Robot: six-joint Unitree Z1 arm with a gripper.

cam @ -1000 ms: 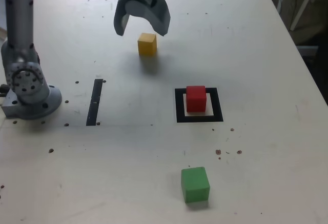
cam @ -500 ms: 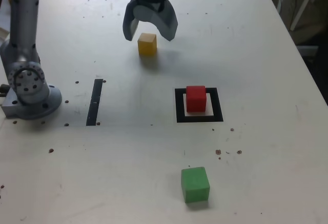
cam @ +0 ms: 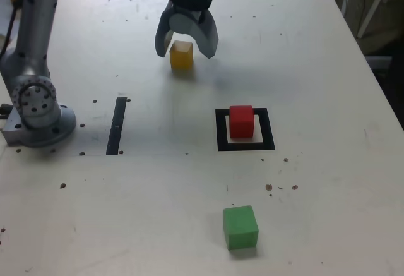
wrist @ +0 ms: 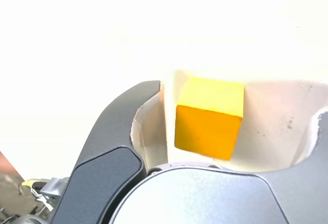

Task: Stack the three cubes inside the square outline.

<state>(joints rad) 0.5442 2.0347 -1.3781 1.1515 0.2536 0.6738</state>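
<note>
Lowered since before, the gripper (cam: 186,43) (jaws spread) now straddles the yellow cube (cam: 181,55).

White table with a black strip

A thin black strip (cam: 117,126) is laid on the pale, speckled table (cam: 315,67) toward the exterior view's left; white frame legs (cam: 372,4) are seen far right.

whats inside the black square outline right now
Only the red cube sits inside the square outline, on its pale centre. Nothing is stacked on it. The patch directly under the cube is covered.
</note>
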